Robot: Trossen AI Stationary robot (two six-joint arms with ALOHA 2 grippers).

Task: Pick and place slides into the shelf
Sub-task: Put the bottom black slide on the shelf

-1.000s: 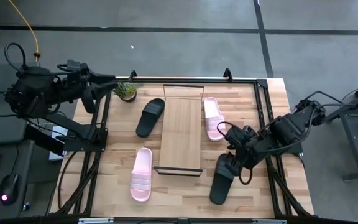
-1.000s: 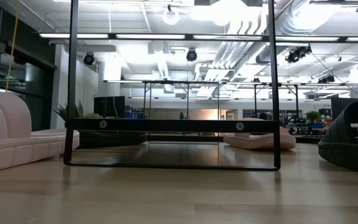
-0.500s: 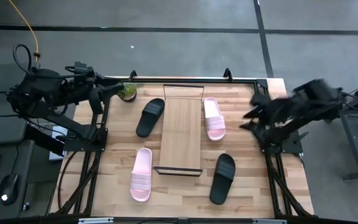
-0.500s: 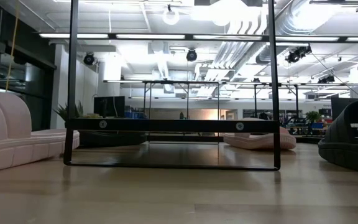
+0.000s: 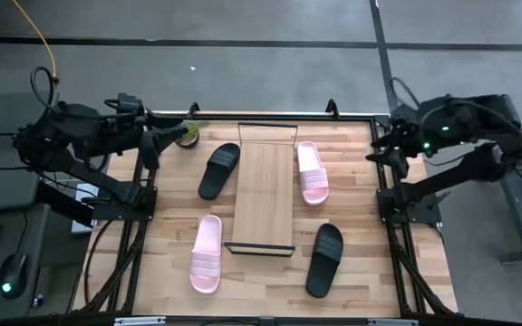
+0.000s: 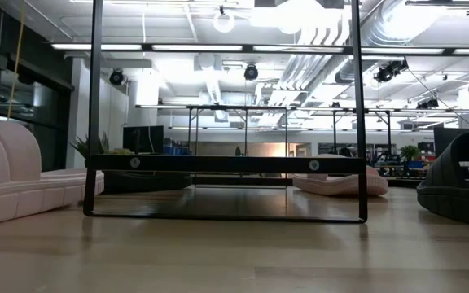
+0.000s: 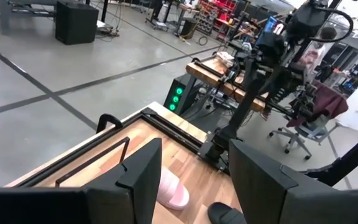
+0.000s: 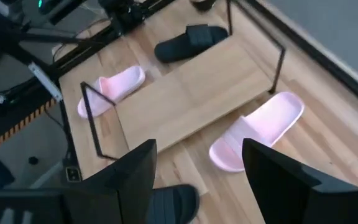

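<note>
Looking down, the long light-wood shelf [image 5: 264, 195] on its black wire frame stands mid-desk [image 5: 370, 272], bare, with two black [image 5: 218, 169] [image 5: 324, 259] and two pink slides [image 5: 207, 253] [image 5: 312, 171] flanking it on the desk. Wrist views show left claw [image 7: 188, 180] and right claw [image 8: 197, 180] released, empty.

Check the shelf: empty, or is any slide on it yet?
Empty. The shelf board is bare from above; all four slides lie on the table beside it, two each side.
</note>
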